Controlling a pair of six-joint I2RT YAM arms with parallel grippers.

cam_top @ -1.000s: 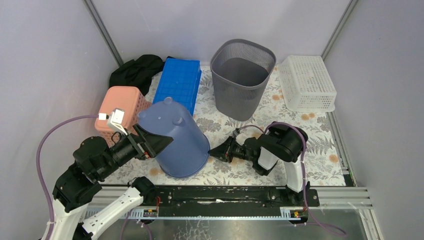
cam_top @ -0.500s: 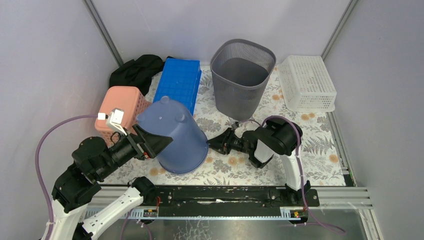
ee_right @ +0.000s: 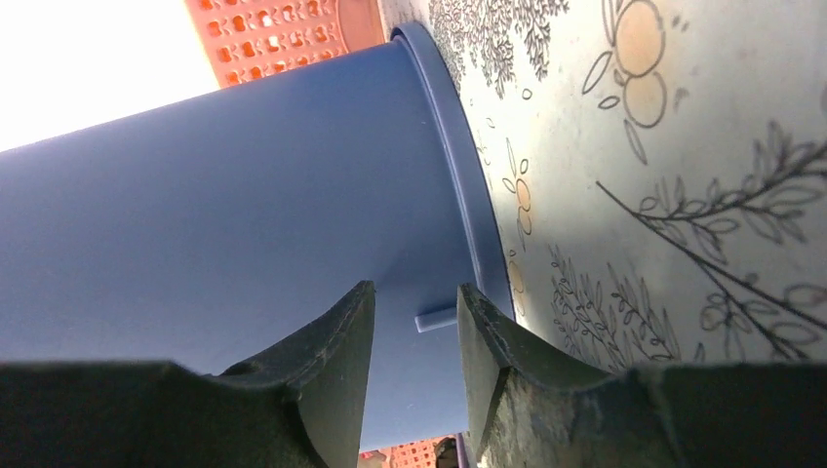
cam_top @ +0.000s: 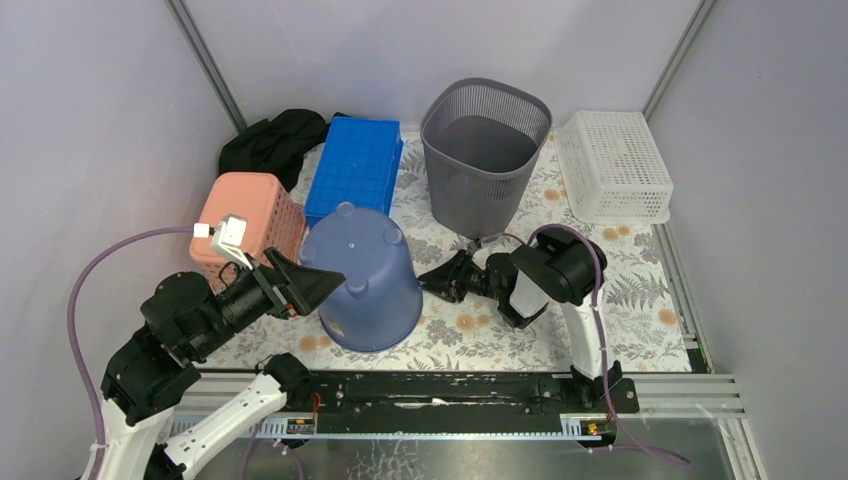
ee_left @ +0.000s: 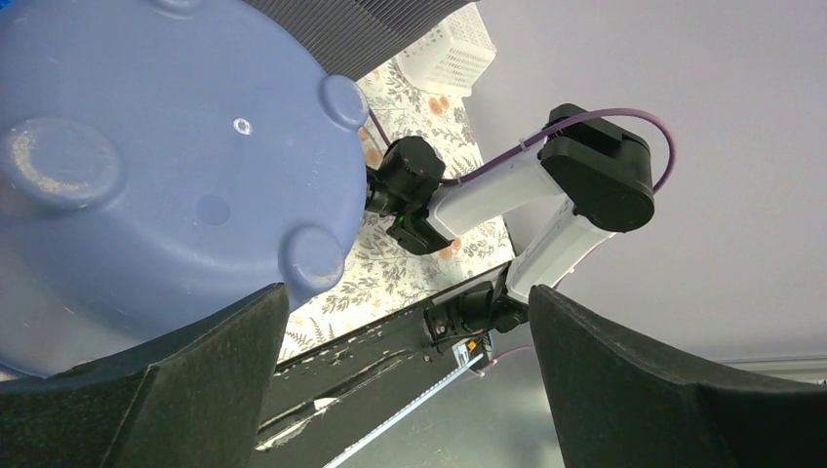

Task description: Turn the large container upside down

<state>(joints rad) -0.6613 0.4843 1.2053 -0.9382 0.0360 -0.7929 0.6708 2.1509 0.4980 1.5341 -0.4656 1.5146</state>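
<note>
**Bucket stands bottom up between the two grippers**

The blue bucket (cam_top: 362, 285) is in the front middle of the counter (cam_top: 620, 290), on the flowered cover. Its mouth is down and its base is up. In the top view the round feet on the base are visible, and in the right wrist view the rim lies against the cover.

The left gripper (cam_top: 322, 283) is at the left side of the bucket, at the height of the upper wall. Its jaws are spread wide and hold nothing. In the left wrist view the bucket base fills the upper left, beyond the two dark fingers (ee_left: 195, 380). From the top view I cannot tell if a finger touches the wall.

The right gripper (cam_top: 435, 282) is low at the right side of the bucket and points at its lower wall, just beside the rim. Its jaws are partly open, with only a narrow gap between them. They close on nothing. In the right wrist view a small tab on the blue wall shows through this gap.

Behind the bucket are a pink basket (cam_top: 240, 215) on the left, touching or nearly touching it, and a blue crate (cam_top: 355, 165). A black cloth (cam_top: 272, 140) lies in the back left corner. A grey mesh bin (cam_top: 485, 150) stands upright at the back, and a white basket (cam_top: 612, 165) is to its right.
</note>
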